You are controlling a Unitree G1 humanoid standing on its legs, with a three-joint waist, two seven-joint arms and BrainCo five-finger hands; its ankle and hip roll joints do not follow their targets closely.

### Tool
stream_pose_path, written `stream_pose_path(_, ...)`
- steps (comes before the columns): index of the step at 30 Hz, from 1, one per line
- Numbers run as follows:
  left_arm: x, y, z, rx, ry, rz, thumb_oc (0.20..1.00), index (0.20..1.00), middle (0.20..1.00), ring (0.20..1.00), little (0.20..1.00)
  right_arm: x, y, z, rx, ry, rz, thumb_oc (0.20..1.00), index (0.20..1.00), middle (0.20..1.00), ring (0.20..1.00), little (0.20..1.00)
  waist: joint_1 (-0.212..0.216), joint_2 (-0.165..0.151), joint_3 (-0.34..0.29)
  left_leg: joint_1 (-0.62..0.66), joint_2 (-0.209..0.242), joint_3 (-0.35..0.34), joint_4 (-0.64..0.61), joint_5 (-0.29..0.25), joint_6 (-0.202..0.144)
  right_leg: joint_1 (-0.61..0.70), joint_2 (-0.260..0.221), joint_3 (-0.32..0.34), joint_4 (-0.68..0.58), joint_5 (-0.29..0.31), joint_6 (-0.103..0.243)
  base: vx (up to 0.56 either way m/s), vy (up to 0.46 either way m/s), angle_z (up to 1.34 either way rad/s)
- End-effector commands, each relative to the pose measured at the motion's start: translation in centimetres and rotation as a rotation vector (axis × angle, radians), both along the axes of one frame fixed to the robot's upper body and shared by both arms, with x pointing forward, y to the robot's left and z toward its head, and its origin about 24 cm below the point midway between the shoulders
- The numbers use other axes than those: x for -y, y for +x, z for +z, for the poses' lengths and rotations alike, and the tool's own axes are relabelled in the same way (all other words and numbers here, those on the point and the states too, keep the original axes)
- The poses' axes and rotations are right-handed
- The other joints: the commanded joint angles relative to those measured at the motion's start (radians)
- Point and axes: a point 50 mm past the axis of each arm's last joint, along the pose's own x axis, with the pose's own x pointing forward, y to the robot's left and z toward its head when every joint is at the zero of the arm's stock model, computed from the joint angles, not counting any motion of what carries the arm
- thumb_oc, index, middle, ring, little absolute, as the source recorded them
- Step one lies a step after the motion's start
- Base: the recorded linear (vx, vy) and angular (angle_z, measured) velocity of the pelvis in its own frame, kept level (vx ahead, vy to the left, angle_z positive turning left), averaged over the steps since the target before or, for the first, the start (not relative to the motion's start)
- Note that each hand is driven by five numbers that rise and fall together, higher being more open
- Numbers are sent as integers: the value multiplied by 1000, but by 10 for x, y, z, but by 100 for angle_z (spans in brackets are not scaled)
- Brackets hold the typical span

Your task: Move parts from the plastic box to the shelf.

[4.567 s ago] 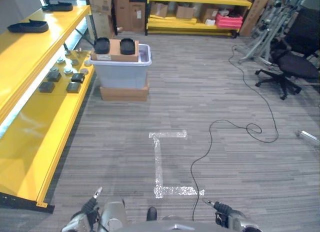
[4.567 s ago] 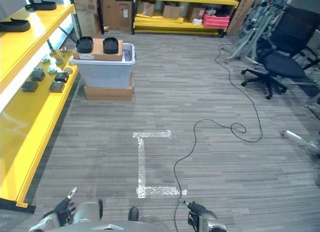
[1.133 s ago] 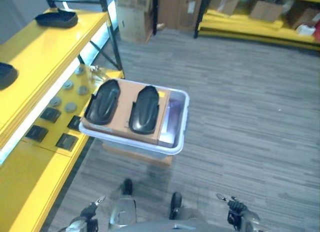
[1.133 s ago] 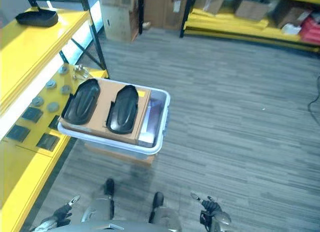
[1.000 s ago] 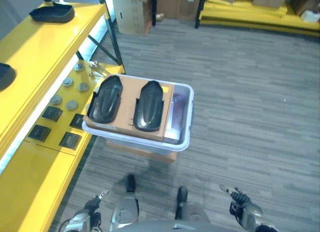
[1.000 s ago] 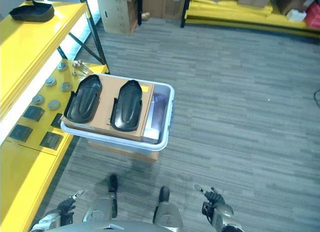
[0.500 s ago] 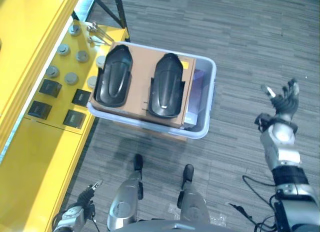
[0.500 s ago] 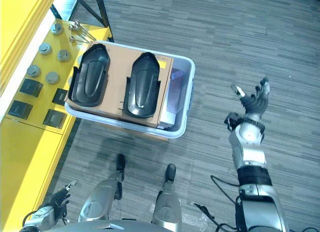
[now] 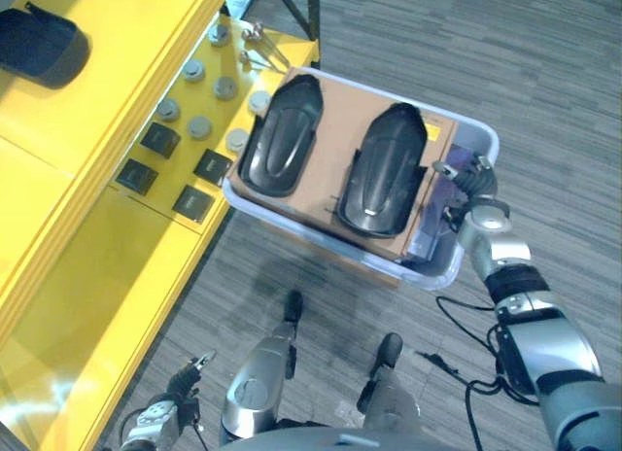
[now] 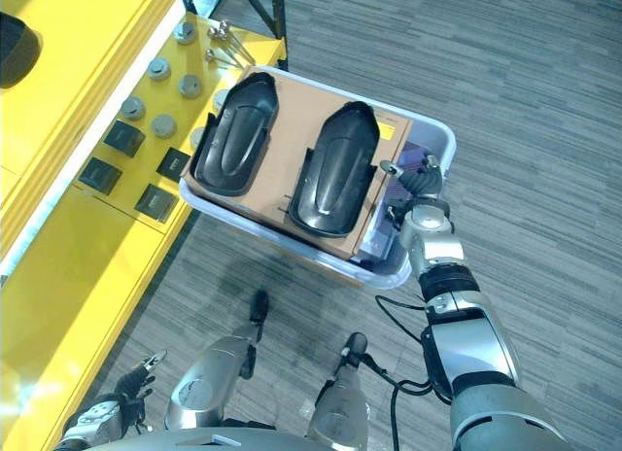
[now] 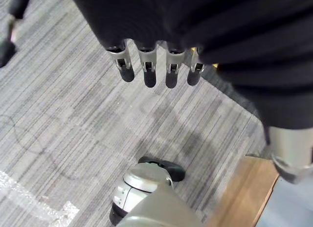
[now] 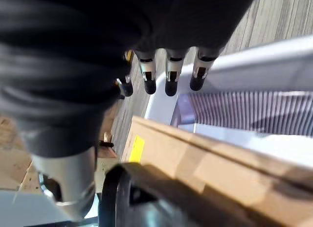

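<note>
One pale plastic box [image 9: 452, 266] sits on the grey plank floor [image 9: 544, 72] just beside the yellow shelf [image 9: 87, 276], resting on a brown base that shows at its near edge. A cardboard box [image 9: 326, 150] lies across most of the plastic box's top, and on it rest two black moulded parts [image 9: 282, 135], side by side and lengthwise, the second part [image 9: 382, 169] being the one nearer the robot's right arm. The right hand [image 10: 420, 184] reaches over the box's open end, past the cardboard edge, its fingers [image 12: 168, 78] straight and holding nothing, hanging above the ribbed inner wall of the box without touching the parts. The left hand [image 9: 160, 412] hangs low near the shelf's front edge, above the floor, its fingers [image 11: 149, 70] straight and empty. On the lower shelf board lie four dark square blocks [image 9: 178, 167] in two rows, about seven small round silver discs [image 9: 199, 127] behind them, and a few metal pins [image 9: 258, 38] near the black upright. One larger dark part [image 9: 41, 45] lies on the upper shelf board.
</note>
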Motion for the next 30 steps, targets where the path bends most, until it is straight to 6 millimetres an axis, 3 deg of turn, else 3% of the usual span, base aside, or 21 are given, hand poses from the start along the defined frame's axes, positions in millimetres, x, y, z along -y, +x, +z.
stream_pose_path(1, -6, -5, -1, -15, 23, -36, 1000, 1000, 1000, 1000, 1000, 7, 1, 14, 22, -92, 10, 1000, 1000, 1000, 1000, 1000, 3, 16, -42, -26, 44, -42, 38, -52, -40, -68, -31, -20, 131, -63, -13, 4, 37, 10)
stream_pose_path(9, -4, -8, -2, -16, 2, -41, 1000, 1000, 1000, 1000, 1000, 5, 0, -1, -84, -157, 29, 1000, 1000, 1000, 1000, 1000, 3, 16, -36, -16, 47, -37, 27, -49, -42, -68, -34, -22, 138, -63, -8, 1, 4, 1)
stream_pose_path(14, -1, -5, -1, -1, -11, -42, 1000, 1000, 1000, 1000, 1000, 6, -10, -26, -224, -283, 44, 1000, 1000, 1000, 1000, 1000, -4, 12, -25, -20, 51, -34, 22, -45, -42, -78, -33, -18, 142, -60, -4, 0, 0, 0)
stream_pose_path(21, 3, 6, 1, 29, -6, -47, 1000, 1000, 1000, 1000, 1000, 0, -21, -60, -305, -260, 65, 1000, 1000, 1000, 1000, 1000, -2, 10, -3, -38, 53, -35, 27, -44, -41, -91, -34, -20, 138, -48, -1, -40, -9, -1)
stream_pose_path(30, 2, 22, 7, 63, -3, -40, 1000, 1000, 1000, 1000, 1000, -18, -11, -52, -246, -247, 92, 1000, 1000, 1000, 1000, 1000, 4, 8, 15, -62, 48, -37, 30, -42, -38, -115, -38, -22, 136, -37, 7, -31, 2, 3)
